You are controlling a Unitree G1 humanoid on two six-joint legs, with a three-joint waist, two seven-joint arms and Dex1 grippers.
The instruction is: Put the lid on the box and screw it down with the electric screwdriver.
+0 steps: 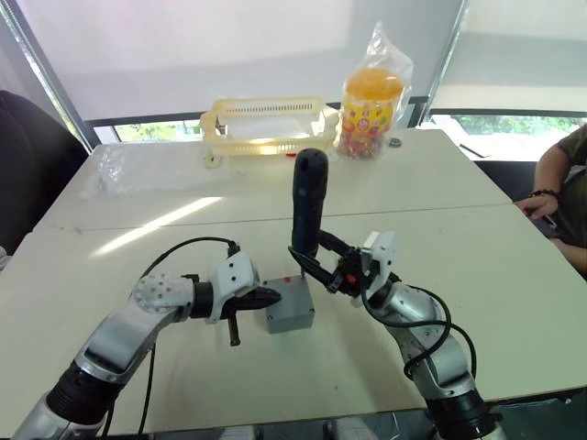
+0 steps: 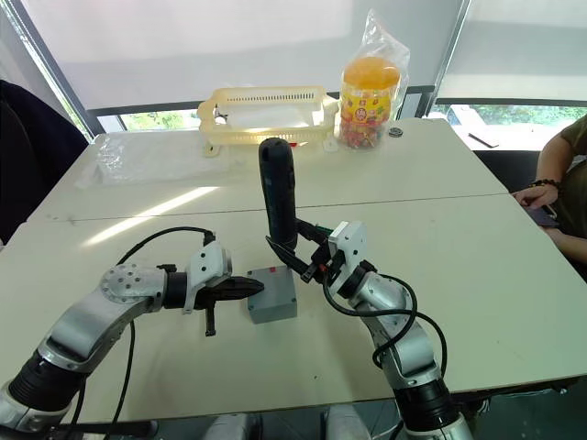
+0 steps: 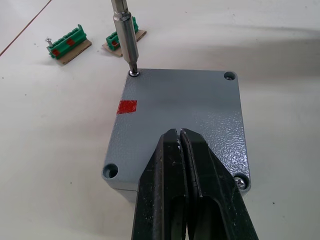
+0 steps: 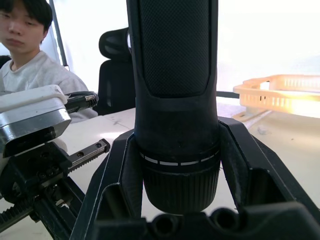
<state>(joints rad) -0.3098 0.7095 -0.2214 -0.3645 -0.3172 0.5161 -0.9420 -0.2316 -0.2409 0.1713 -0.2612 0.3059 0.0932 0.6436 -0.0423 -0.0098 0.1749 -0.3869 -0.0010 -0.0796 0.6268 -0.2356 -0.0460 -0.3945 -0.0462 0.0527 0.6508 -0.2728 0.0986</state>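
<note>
Lid [image 3: 185, 107] seated on box [image 1: 292, 316], mid-worktop [image 1: 477, 275]. Right pincer [image 1: 315, 259] clamped on upright screwdriver [image 1: 307, 206], bit in a corner screw; left pincer [image 3: 186, 165], fingers together, presses the lid. The lid looks rigid and light, likely to slide; best steadied from above.

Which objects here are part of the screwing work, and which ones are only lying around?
For the job:
lid, already on the box
electric screwdriver, in the right gripper
left gripper, pressing on the lid
two green screw holders

Lying about:
yellow basket
candy jar
</note>
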